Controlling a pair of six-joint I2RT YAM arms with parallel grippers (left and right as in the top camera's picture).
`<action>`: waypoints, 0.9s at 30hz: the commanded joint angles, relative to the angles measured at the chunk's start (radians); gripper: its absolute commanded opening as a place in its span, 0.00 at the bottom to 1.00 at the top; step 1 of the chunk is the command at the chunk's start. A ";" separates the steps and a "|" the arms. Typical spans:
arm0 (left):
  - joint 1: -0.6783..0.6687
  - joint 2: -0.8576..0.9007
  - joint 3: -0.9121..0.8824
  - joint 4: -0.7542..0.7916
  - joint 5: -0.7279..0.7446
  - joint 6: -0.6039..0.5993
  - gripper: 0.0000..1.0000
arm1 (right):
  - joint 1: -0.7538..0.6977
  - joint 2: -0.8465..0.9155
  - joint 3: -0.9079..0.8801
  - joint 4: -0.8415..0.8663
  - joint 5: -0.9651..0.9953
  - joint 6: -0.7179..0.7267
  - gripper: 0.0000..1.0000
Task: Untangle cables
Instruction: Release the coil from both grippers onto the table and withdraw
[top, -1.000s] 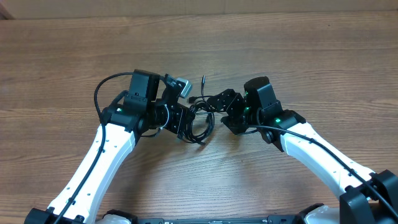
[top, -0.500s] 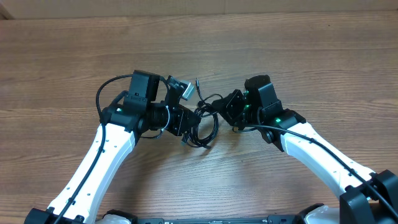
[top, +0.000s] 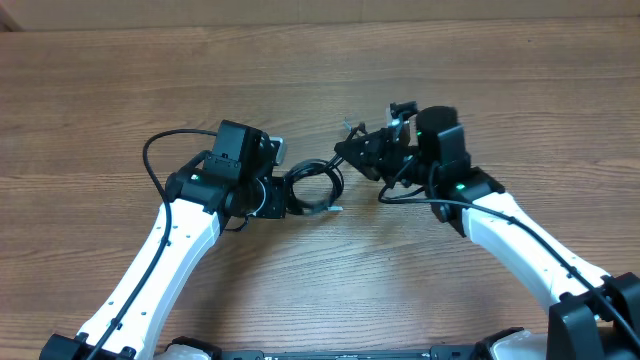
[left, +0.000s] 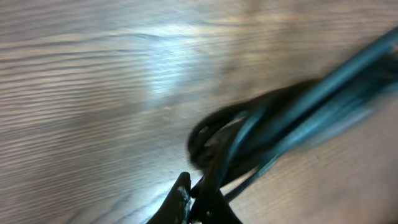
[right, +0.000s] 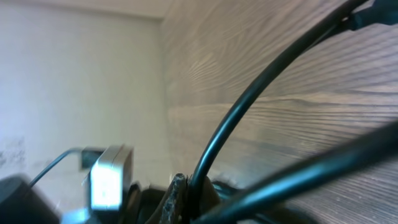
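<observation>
Step in hand: pulling tangle apart, both ends gripped.

My left gripper (left: 199, 202) clenched on strands of cables (left: 280, 121). Coil sits just ahead of fingertips, over table (top: 120, 90); touching wood or not, cannot tell.

My right gripper (right: 185, 199) clenched on one strand, which curves up and away from fingertips.

Loop spans gap between my two grippers, not yet freed.

Next move, my judgement: open left and let go of coil, draw right farther off, watch that knot does not tighten.

Containers: none in view.
</observation>
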 joint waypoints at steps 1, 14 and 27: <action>0.005 -0.005 0.011 0.011 -0.154 -0.145 0.04 | -0.066 -0.003 0.015 0.002 -0.155 -0.104 0.04; 0.005 -0.005 0.011 0.116 -0.057 -0.205 0.42 | -0.090 -0.003 0.015 -0.090 -0.166 -0.180 0.04; 0.005 -0.005 0.011 0.107 -0.044 -0.202 0.91 | -0.090 -0.003 0.015 -0.311 0.230 -0.315 0.94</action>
